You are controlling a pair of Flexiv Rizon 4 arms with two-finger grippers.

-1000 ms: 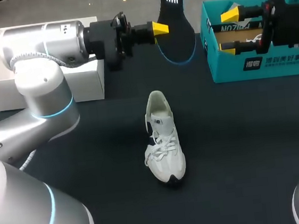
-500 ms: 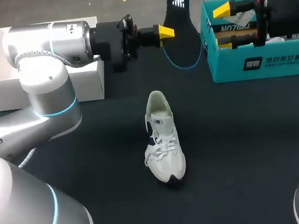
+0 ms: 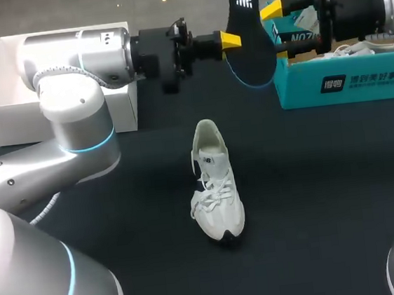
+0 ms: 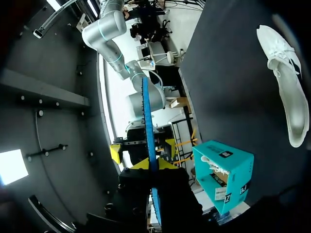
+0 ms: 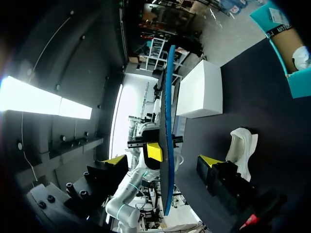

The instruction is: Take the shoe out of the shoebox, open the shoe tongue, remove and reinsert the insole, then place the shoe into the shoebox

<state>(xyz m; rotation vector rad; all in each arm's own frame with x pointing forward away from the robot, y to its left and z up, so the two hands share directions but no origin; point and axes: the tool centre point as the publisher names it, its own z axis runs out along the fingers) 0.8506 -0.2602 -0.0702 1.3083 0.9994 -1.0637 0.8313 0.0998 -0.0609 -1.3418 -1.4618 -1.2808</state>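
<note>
The left arm is held level and outstretched, its gripper [image 3: 231, 40] clamped on the upright insole [image 3: 252, 51]. The right arm is held opposite it. Its gripper [image 3: 276, 32] is spread wide, with one finger set on each side of the insole, neither touching.

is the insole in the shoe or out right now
Out. The left gripper holds the black insole in the air near the shoebox, while the white shoe sits apart on the table.
</note>
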